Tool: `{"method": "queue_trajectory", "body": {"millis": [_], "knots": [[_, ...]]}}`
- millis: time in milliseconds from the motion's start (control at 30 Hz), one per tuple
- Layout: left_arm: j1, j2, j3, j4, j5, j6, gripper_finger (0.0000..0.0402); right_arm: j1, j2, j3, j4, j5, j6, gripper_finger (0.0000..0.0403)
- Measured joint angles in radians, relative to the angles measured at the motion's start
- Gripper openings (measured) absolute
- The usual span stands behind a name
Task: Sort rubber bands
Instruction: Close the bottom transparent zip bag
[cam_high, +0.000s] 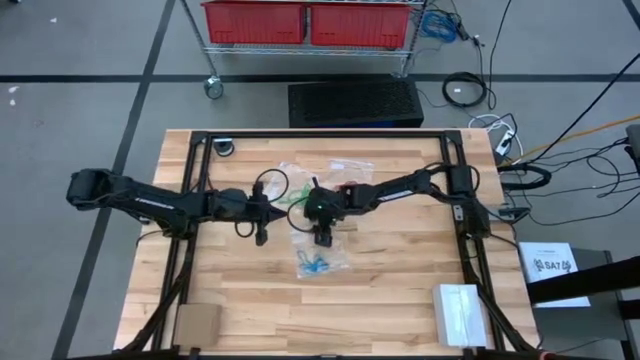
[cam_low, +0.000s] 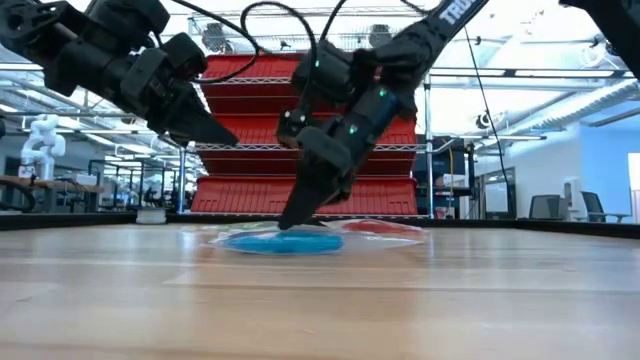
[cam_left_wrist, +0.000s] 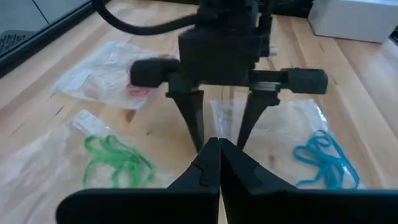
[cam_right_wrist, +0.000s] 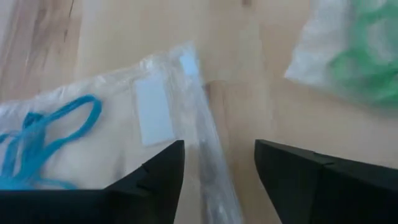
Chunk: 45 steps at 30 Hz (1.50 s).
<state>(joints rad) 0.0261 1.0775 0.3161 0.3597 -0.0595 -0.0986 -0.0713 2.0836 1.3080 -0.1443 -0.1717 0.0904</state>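
Midway across the wooden worktop (cam_high: 400, 290), the right gripper (cam_right_wrist: 219, 163) has its jaws open, straddling the zip edge of the clear bag (cam_right_wrist: 93, 143) of blue rubber bands (cam_right_wrist: 37, 146), nearer than the shut, empty left gripper (cam_left_wrist: 219, 155).

My right tool (cam_right_wrist: 219, 180) hangs with its dark fingers (cam_right_wrist: 149, 180) spread over a clear plastic zip bag (cam_right_wrist: 112, 124) of blue rubber bands (cam_right_wrist: 43, 134) on the wooden desk (cam_right_wrist: 124, 31); green rubber bands (cam_right_wrist: 367, 62) lie bagged nearby.

a wooden table (cam_high: 400, 290) carries clear bags (cam_high: 322, 258) of rubber bands (cam_high: 313, 265), a white box (cam_high: 460, 315) and a cardboard piece (cam_high: 198, 324).
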Motion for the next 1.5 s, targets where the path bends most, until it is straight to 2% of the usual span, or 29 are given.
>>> {"method": "queue_trajectory", "body": {"millis": [100,200,300,400,467,733,800,933,1033,1167,1333,1500], "knots": [[0.000,0.000,0.000,0.003,0.000,0.000,0.0003,0.001,0.017,0.002,0.008,-0.032,0.000,0.0181],[0.000,0.000,0.001,0.011,-0.001,0.000,0.0003,0.007,0.023,0.004,0.007,-0.029,-0.002,0.0154],[0.000,0.000,0.001,0.053,-0.002,0.001,0.0003,0.020,0.017,0.003,-0.001,-0.021,-0.027,0.0105],[0.001,0.000,0.001,0.102,-0.020,0.004,0.0003,0.041,-0.005,-0.002,-0.029,-0.042,-0.062,0.0036],[0.001,0.000,0.001,0.135,-0.028,0.009,0.0003,0.059,-0.031,-0.004,-0.046,-0.011,-0.092,0.0010],[0.024,0.000,0.001,0.328,0.004,0.087,0.0003,0.143,-0.228,-0.002,-0.237,0.345,-0.155,0.0003],[0.034,0.000,0.003,0.366,0.025,0.081,0.0004,0.166,-0.288,-0.002,-0.265,0.404,-0.169,0.0003],[0.038,0.000,0.003,0.365,0.143,0.073,0.0021,0.202,-0.380,-0.002,-0.273,0.466,-0.190,0.0001],[0.037,0.000,0.003,0.365,0.180,0.051,0.0044,0.231,-0.430,-0.002,-0.271,0.539,-0.197,0.0001],[0.023,0.000,0.002,0.366,0.183,0.050,0.0083,0.268,-0.455,-0.002,-0.275,0.625,-0.212,0.0001],[0.003,0.003,0.002,0.365,0.153,0.025,0.0130,0.284,-0.456,-0.001,-0.259,0.646,-0.241,0.0000],[-0.033,0.018,0.023,0.363,0.148,0.026,0.0155,0.283,-0.456,-0.001,-0.226,0.658,-0.251,0.0000]]}}
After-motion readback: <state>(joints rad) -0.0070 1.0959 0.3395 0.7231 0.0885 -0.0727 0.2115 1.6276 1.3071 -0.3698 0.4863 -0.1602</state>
